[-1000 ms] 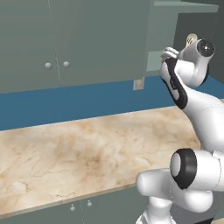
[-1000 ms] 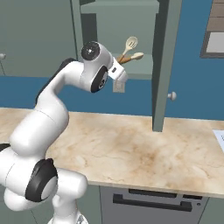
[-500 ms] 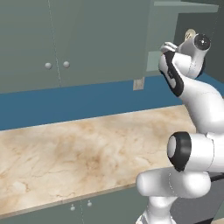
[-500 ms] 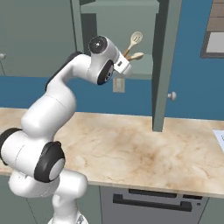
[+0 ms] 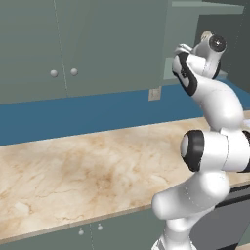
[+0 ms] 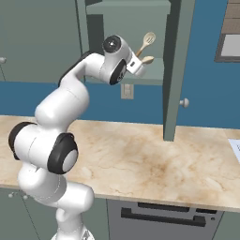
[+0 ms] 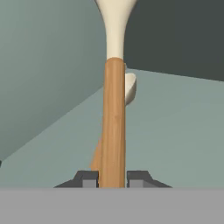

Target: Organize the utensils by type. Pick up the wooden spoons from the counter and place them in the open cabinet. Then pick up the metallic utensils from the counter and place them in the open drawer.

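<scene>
The gripper [image 7: 113,177] pinches the orange-brown handle of one wooden spoon [image 7: 113,127], its cream bowl pointing ahead. This spoon reaches into the open cabinet [image 6: 126,9], just above its shelf [image 6: 154,75], where another lies.

Even, soft rendered light fills all three views, with no glare and no hard shadows. The bench [image 5: 73,166] is brightly and uniformly lit. The cabinet [image 6: 126,42] interior stays dim, nearly black at the hand view's upper right. Edges look slightly soft and pixelated; no lens distortion shows.

The beige marble counter [image 6: 154,159] bears a white sheet [image 6: 235,149].
</scene>
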Motion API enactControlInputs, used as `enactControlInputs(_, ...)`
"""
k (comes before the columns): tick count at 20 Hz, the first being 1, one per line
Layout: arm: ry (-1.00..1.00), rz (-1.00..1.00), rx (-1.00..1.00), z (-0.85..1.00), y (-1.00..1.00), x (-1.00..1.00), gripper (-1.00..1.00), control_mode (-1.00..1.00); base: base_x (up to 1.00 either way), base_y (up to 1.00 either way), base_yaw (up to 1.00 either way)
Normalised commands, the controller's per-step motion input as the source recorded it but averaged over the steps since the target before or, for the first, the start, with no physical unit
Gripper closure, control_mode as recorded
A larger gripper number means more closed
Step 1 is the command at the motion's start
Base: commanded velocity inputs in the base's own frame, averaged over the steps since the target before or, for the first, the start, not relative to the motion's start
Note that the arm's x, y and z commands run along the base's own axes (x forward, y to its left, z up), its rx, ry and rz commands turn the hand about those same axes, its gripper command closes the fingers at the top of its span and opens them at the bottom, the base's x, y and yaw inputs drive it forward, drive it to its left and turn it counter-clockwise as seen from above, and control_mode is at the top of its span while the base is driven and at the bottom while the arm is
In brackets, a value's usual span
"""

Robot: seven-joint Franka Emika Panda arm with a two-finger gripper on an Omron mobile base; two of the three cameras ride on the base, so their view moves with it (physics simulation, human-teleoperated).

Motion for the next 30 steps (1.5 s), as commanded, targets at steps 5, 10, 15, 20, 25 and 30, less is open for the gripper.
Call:
enactControlInputs(5,-0.01,0.00,0.01,0.00,0.00,0.43,1.00,-1.00,0.00,0.00,0.00)
enactControlInputs(10,-0.05,0.00,0.00,-0.01,0.00,0.28,1.00,-1.00,0.00,0.00,0.00)
enactControlInputs(15,-0.03,0.00,0.00,0.00,0.00,0.20,-1.00,-1.00,0.00,0.00,0.00)
enactControlInputs(20,-0.03,0.00,0.00,0.00,0.00,0.05,-1.00,-1.00,0.00,0.00,0.00)
enactControlInputs(25,0.00,0.00,0.00,0.00,-0.07,0.00,-1.00,-1.00,0.00,0.00,0.00)
enactControlInputs(30,-0.04,0.00,0.00,0.00,-0.02,-0.01,-1.00,-1.00,0.00,0.00,0.00)
